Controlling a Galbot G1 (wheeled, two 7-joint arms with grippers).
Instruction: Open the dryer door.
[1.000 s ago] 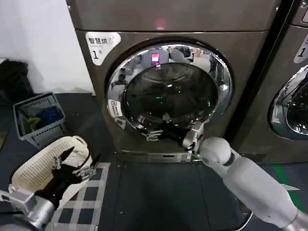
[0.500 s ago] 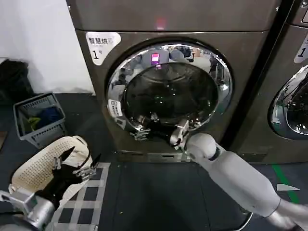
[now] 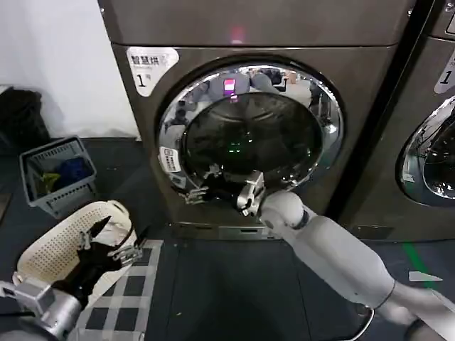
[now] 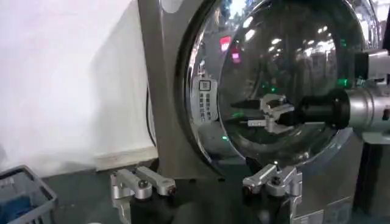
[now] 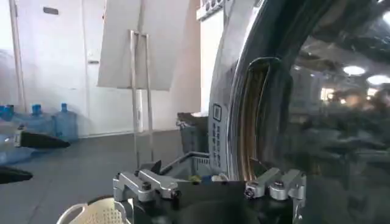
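The right gripper [image 3: 201, 190] reaches across the lower left part of the dryer door [image 3: 249, 131], its black fingers spread apart and holding nothing, the tips lying over the chrome ring near the small white label [image 3: 170, 160] at the door's left edge; whether they touch the ring cannot be told. The door sits closed in the front of the brown dryer [image 3: 249, 42]. A white sticker [image 3: 148, 67] at the dryer's upper left corner carries Chinese characters and the numeral 1; the small label's print is too fine to read. The left gripper [image 3: 114, 245] hangs low over a white perforated basket [image 3: 50, 249] on the floor, fingers open and empty.
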